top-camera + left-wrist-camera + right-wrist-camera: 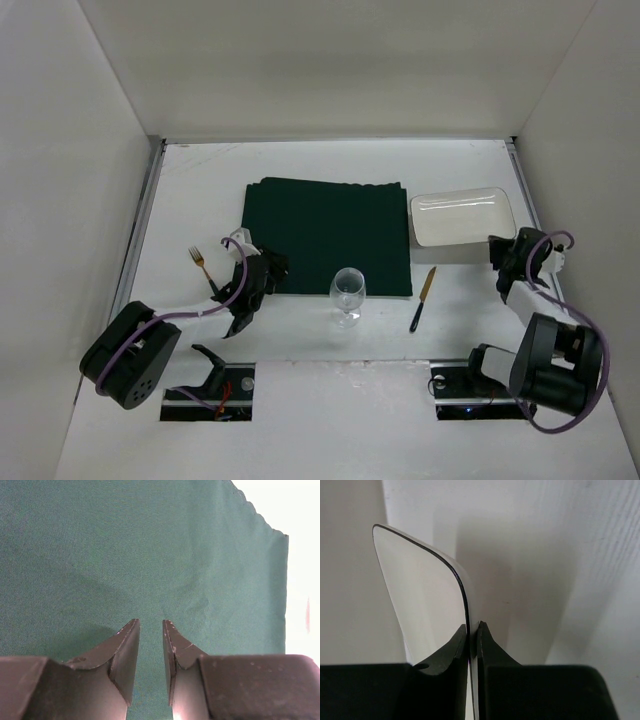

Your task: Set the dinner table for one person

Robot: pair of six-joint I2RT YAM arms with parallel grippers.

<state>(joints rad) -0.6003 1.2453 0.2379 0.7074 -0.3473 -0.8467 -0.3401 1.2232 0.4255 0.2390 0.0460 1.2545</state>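
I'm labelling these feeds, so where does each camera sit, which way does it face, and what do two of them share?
Top: above and behind the arms, looking down on the table; both arms show.
Left wrist: on the left arm, looking down at the placemat; the left gripper shows, fingers apart.
Right wrist: on the right arm, facing the plate; the right gripper pinches its rim.
Shared: top and right wrist both show the plate.

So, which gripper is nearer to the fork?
Left. The left gripper hangs over the placemat's near left corner, just right of the fork. The right gripper is far across the table, shut on the plate's rim.
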